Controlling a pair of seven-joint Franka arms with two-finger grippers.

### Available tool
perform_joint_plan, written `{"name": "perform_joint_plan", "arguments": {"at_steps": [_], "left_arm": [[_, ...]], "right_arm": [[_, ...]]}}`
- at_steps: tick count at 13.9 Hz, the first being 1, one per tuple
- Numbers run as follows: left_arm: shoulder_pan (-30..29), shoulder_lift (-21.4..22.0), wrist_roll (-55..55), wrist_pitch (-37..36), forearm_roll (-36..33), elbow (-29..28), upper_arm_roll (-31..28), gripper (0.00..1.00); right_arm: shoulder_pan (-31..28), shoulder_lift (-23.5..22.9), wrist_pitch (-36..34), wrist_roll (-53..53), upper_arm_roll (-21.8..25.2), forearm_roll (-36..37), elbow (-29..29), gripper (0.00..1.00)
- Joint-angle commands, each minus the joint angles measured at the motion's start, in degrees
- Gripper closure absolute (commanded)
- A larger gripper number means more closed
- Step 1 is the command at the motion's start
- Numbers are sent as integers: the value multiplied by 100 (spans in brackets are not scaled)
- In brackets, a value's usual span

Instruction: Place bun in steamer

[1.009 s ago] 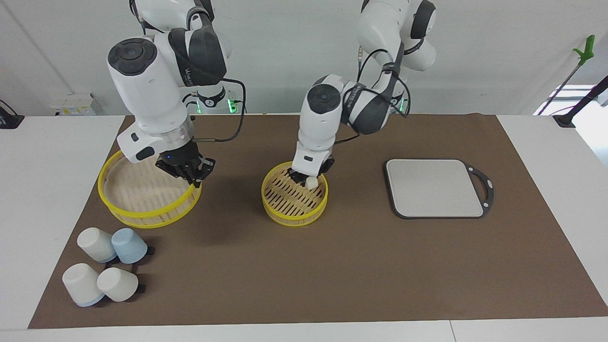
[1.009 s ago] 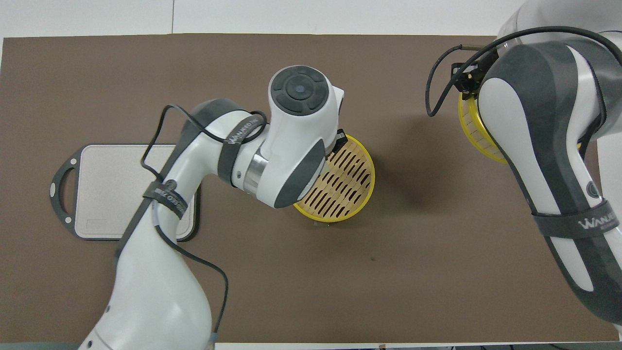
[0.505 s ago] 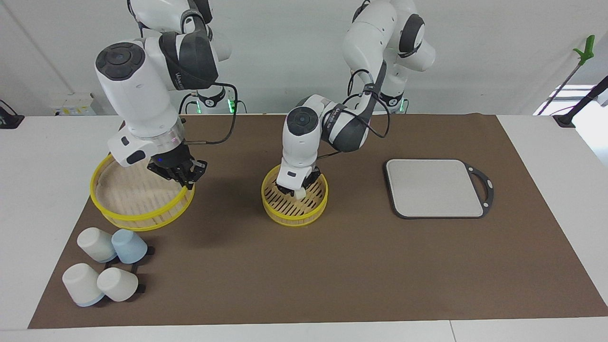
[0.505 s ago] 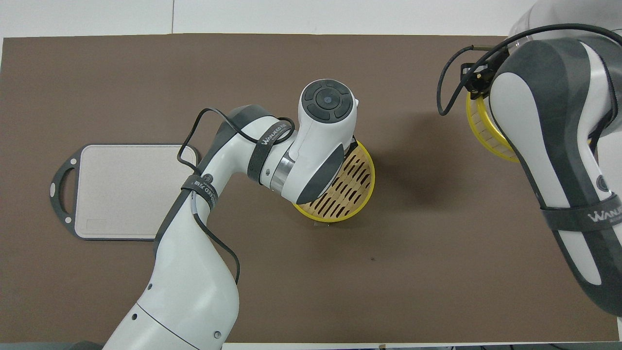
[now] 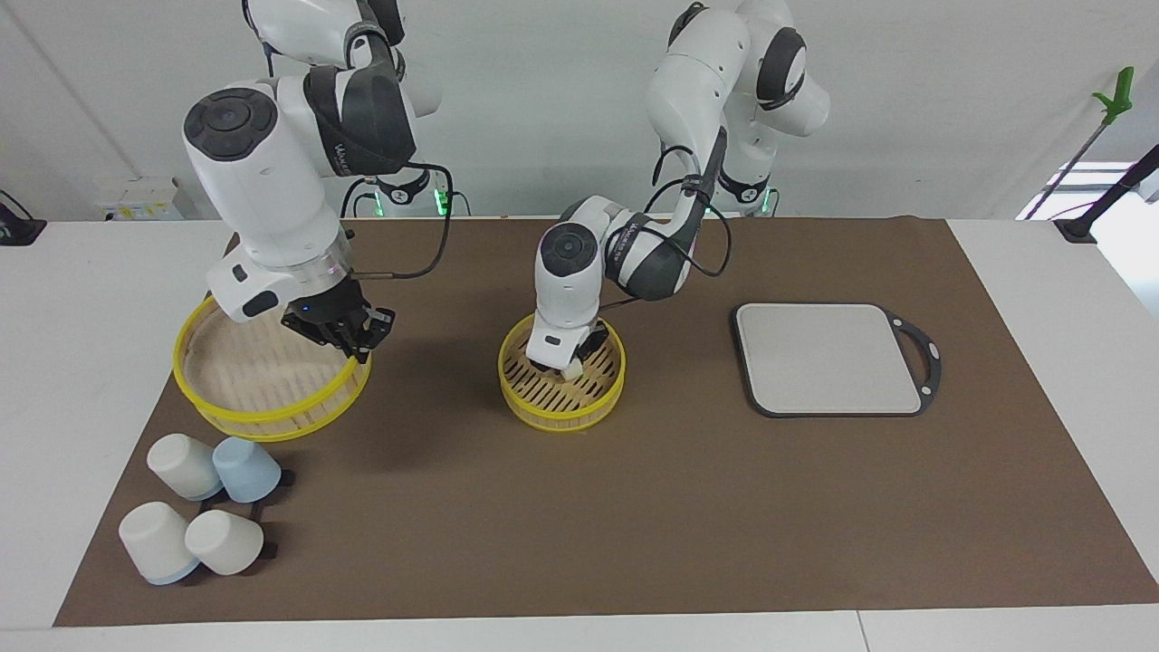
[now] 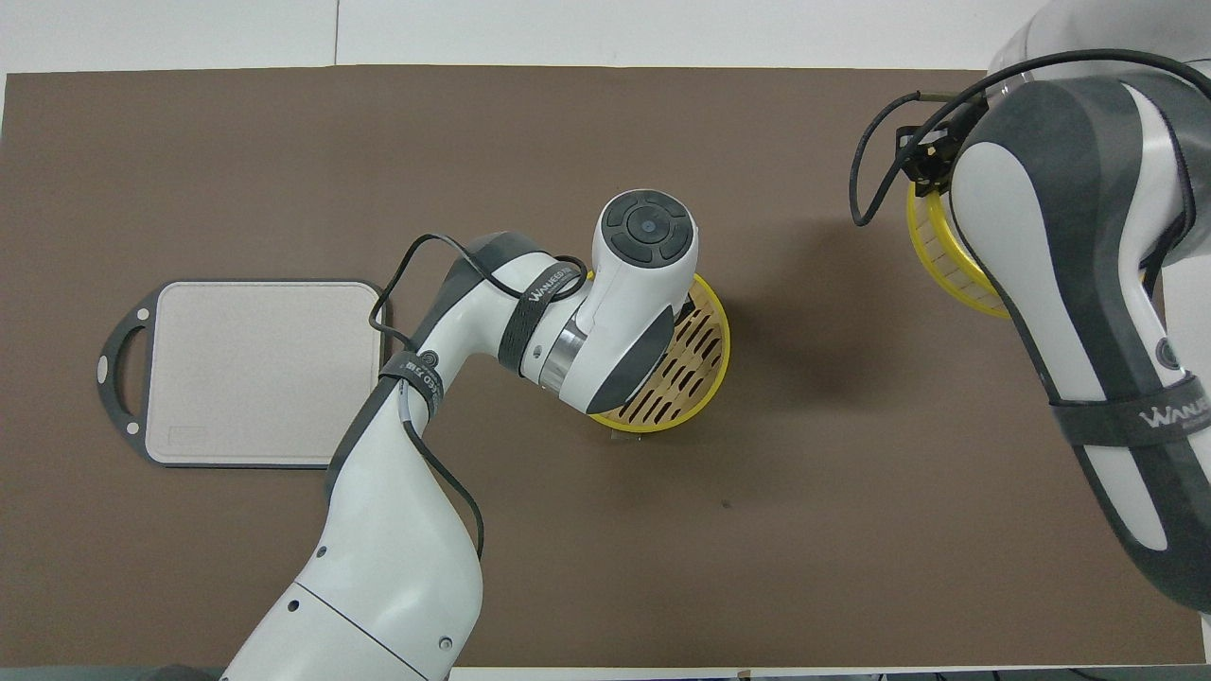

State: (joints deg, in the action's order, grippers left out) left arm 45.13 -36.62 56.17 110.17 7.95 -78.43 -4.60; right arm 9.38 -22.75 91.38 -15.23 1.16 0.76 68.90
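Note:
A small yellow-rimmed steamer (image 5: 557,418) with a slatted floor stands mid-table; the overhead view shows its uncovered part (image 6: 705,355). My left gripper (image 5: 566,362) is down inside it, and the cream-white bun (image 5: 573,369) sits at its tip, low over the slats. I cannot tell whether the bun is still gripped. From overhead the left arm hides the bun. A second, wider steamer tier (image 5: 263,418) is held in the air toward the right arm's end. My right gripper (image 5: 349,330) is shut on its rim, also visible from overhead as the right gripper (image 6: 922,161) on the tier (image 6: 932,251).
A flat grey board (image 5: 824,358) with a dark handle lies toward the left arm's end of the brown mat, seen too as the board (image 6: 255,374). Several white and blue cups (image 5: 204,516) lie tipped near the corner farthest from the robots at the right arm's end.
My left gripper has come down into the small steamer with the bun, moving toward its middle. The right gripper carried the wide tier through the air slightly toward the right arm's end, then held still.

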Motion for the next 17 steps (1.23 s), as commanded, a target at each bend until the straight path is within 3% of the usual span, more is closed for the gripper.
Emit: {"name": "perform_joint_plan", "arguments": {"at_steps": [1, 5, 8, 12, 14, 17], "left_arm": [[66, 67, -10, 276, -48, -216, -50, 0], [-4, 172, 17, 190, -13, -138, -68, 0], [-249, 724, 17, -223, -30, -199, -120, 0], [-1189, 1726, -202, -523, -56, -725, -120, 0], [-1733, 1964, -491, -767, -74, -770, -120, 0], [-2637, 2386, -1981, -1435, -74, -779, -120, 0]], "right_arm": [[-76, 218, 213, 126, -72, 47, 272, 100], [-76, 359, 486, 126, -72, 38, 615, 100], [-76, 360, 495, 126, -72, 29, 616, 100], [20, 359, 486, 30, -124, -24, 607, 100], [291, 351, 495, -477, -142, -259, 580, 100], [914, 307, 643, -1470, -142, -481, 563, 100]]}}
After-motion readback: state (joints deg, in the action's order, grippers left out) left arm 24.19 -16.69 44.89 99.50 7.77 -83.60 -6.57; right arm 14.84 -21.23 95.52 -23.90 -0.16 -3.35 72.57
